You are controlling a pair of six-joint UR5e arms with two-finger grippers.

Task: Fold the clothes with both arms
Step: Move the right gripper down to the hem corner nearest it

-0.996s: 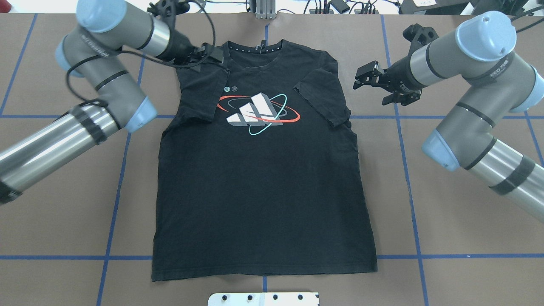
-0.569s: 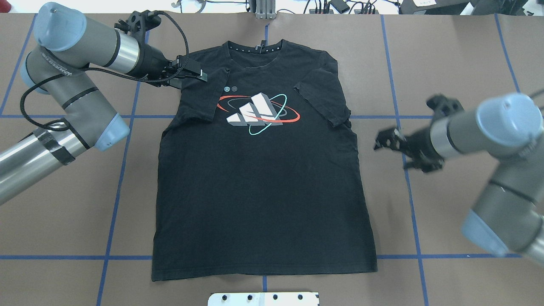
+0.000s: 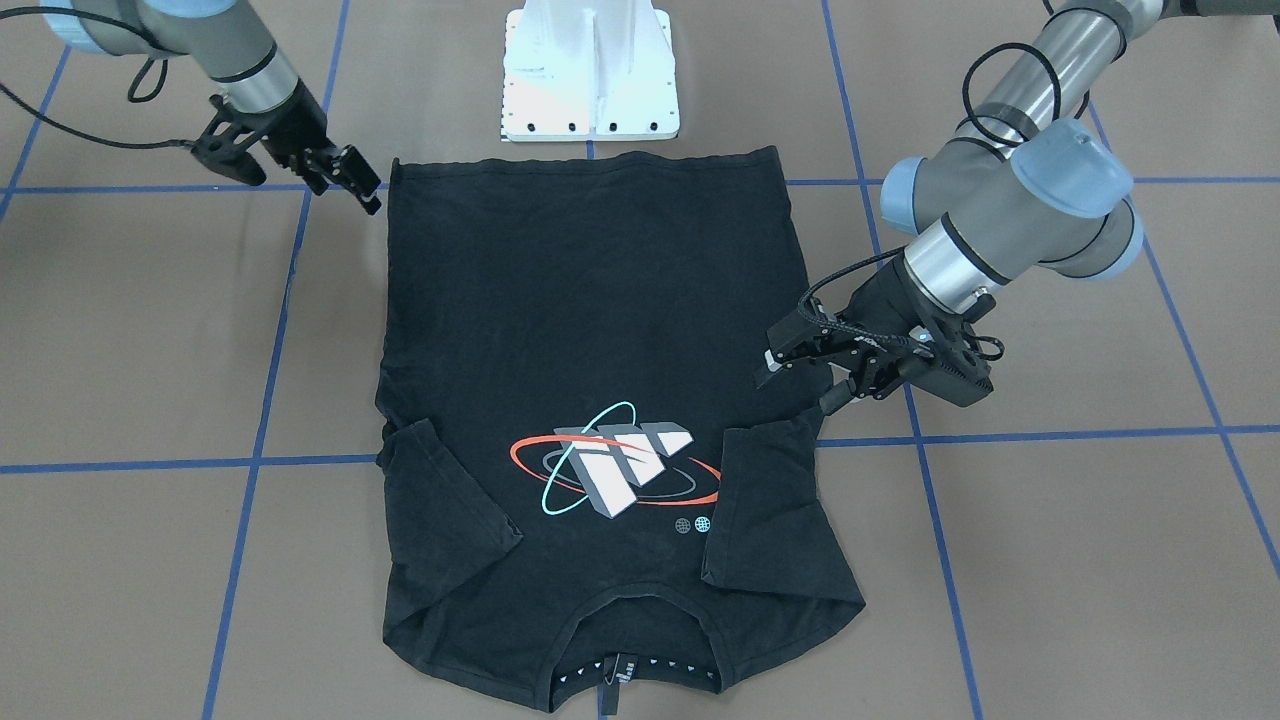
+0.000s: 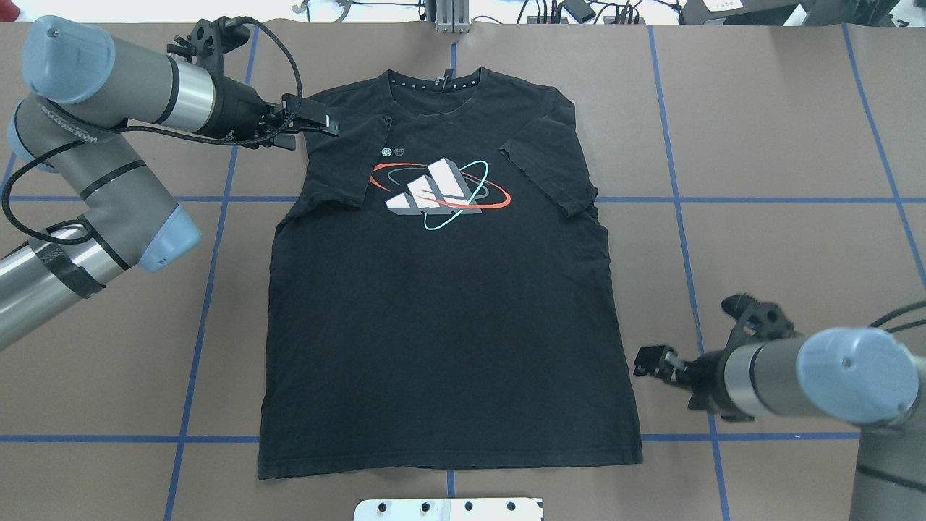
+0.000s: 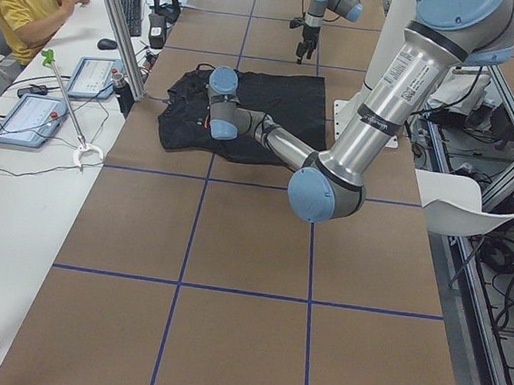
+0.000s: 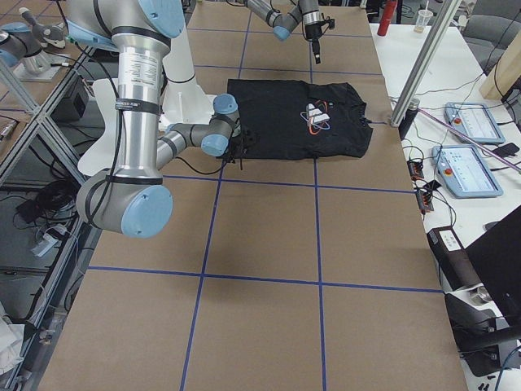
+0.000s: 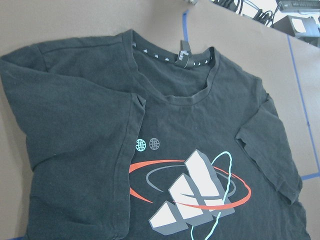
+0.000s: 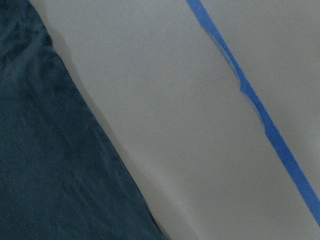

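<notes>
Now your black T-shirt (image 4: 448, 325) lies flat on the surface (image 4: 781, 145), sleeves folded inward; jaws on the left arm (image 4: 108, 79) hover spread by its shoulder, those on the right arm (image 4: 759, 373), seemingly spread, beside its hem.

Bright, even light falls from overhead, leaving only faint, soft-edged shadows on the brown table (image 4: 796, 145). The bare metal sleeve of the left arm (image 4: 116, 79) carries white glare streaks. The black T-shirt (image 4: 448, 325) swallows detail, and its creases barely read. The right wrist view is blurred and bluish, with the blue tape (image 8: 260, 110) soft-edged. The left wrist view is sharp. Both side views stretch toward their edges.
</notes>
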